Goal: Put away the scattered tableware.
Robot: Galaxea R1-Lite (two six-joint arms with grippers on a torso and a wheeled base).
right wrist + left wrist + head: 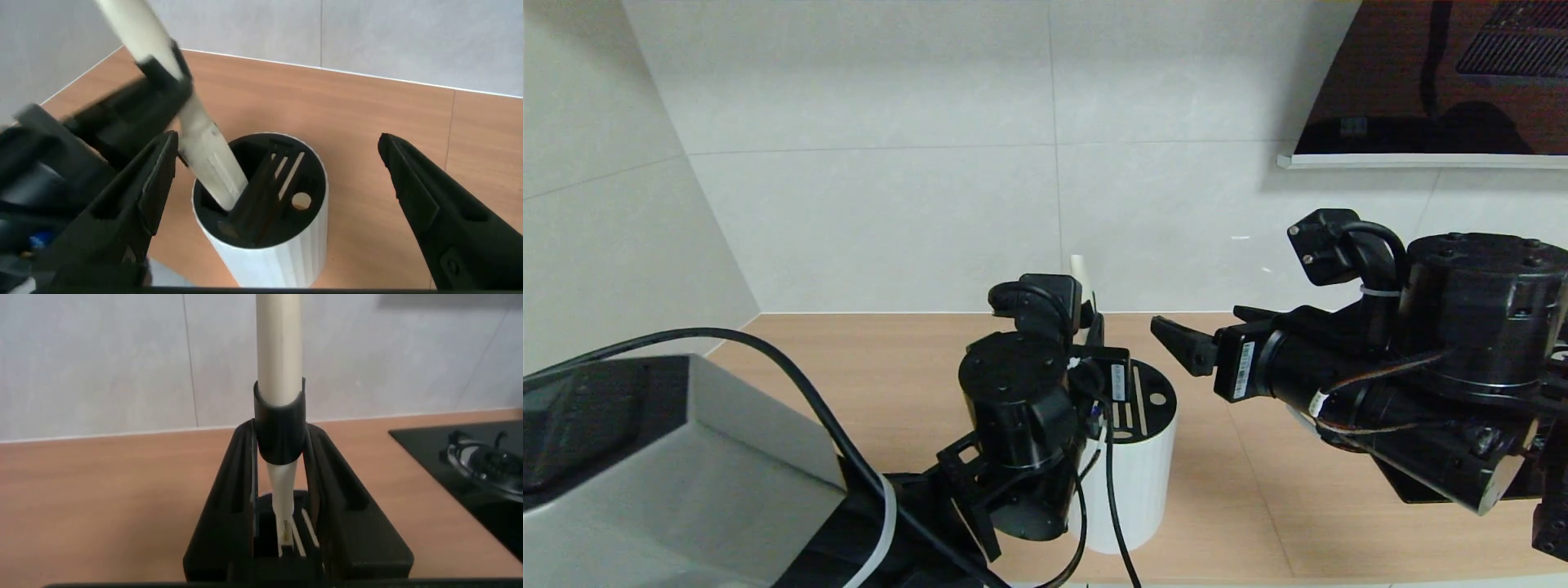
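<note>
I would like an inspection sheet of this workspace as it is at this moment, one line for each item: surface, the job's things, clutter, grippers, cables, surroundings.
Surface: wooden countertop, meeting the wall behind.
Job's things: white holder, upright, with a black slotted top; cream-handled utensil, tilted, its lower end inside the holder.
Clutter: nothing seen.
Grippers: left gripper above the holder, shut on the utensil's handle; right gripper open, holding nothing, in the air beside the holder.
Cables: black cable hangs from the left arm in front of the holder.
Surroundings: tiled wall; range hood at the right; hob set in the countertop.
</note>
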